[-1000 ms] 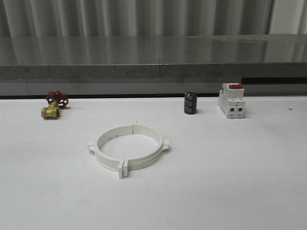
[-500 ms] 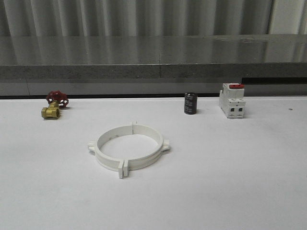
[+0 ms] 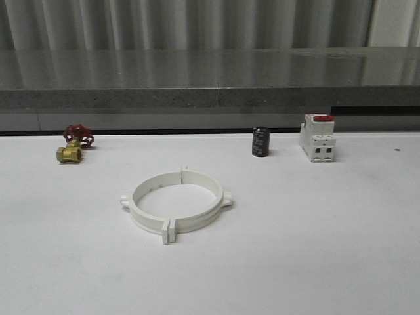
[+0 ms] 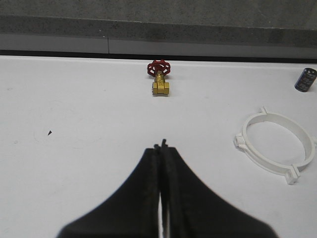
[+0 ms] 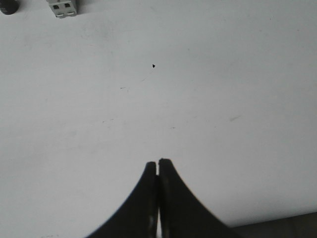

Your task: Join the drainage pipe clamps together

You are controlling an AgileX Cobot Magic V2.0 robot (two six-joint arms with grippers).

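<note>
The left gripper (image 4: 162, 145) and the right gripper (image 5: 158, 162) have their fingers pressed together, gripping nothing, above bare table (image 3: 315, 249). The drainage pipe clamps (image 3: 175, 204) lie mid-table, joined into one ring, well apart from both.

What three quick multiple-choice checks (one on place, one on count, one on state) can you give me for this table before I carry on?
1. Where is the brass valve with the red handwheel?
A. Far left of the table
B. Inside the ring
C. Beside the switch block

2. How many things lie on the table?
A. Two
B. Three
C. Four, counting the clamp ring as one

3. How do the drainage pipe clamps lie?
A. Far apart
B. Flange to flange as one ring
C. Stacked

Answers:
1 A: in the front view it sits at the far left.
2 C: valve, ring, black capacitor, white switch block.
3 B: the halves meet at both flanges; whether they are fastened is not visible.
</note>
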